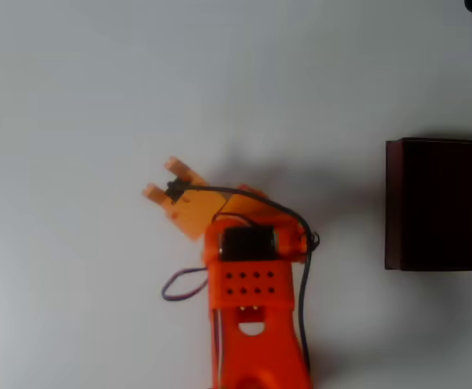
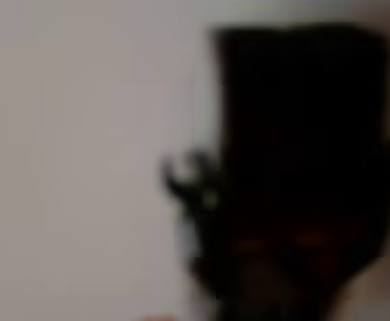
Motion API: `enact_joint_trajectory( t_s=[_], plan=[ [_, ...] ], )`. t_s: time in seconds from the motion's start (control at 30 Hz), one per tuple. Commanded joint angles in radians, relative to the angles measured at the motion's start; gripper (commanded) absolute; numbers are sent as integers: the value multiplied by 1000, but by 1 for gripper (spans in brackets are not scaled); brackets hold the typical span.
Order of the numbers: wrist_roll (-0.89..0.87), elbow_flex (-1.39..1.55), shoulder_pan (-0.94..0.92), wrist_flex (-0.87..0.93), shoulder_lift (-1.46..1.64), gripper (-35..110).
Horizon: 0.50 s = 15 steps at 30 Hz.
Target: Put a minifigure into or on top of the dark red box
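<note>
My orange gripper (image 1: 164, 180) points up and left, left of the table's middle in the overhead view. A tiny dark minifigure (image 1: 173, 189) sits pinched between its two fingers. In the blurred wrist view the minifigure (image 2: 196, 190) is a small black shape with a pale spot. It rests against the left edge of a big dark finger (image 2: 302, 134). The dark red box (image 1: 438, 203) stands on the table at the right edge, far to the right of the gripper. It has thin maroon walls and a near-black inside.
The orange arm (image 1: 252, 324) comes in from the bottom middle, and a black cable (image 1: 304, 267) loops along its right side. White table (image 1: 98, 97) lies all around, with open surface between the arm and the box.
</note>
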<state>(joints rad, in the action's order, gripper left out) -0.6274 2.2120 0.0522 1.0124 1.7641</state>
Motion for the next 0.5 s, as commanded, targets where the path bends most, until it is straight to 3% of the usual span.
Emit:
enact_joint_trajectory(
  t_s=[0.0,0.47],
  plan=[
    [-12,-18,-17,0,-17,20],
    [-32,-67,9,48,-91,12]
  ],
)
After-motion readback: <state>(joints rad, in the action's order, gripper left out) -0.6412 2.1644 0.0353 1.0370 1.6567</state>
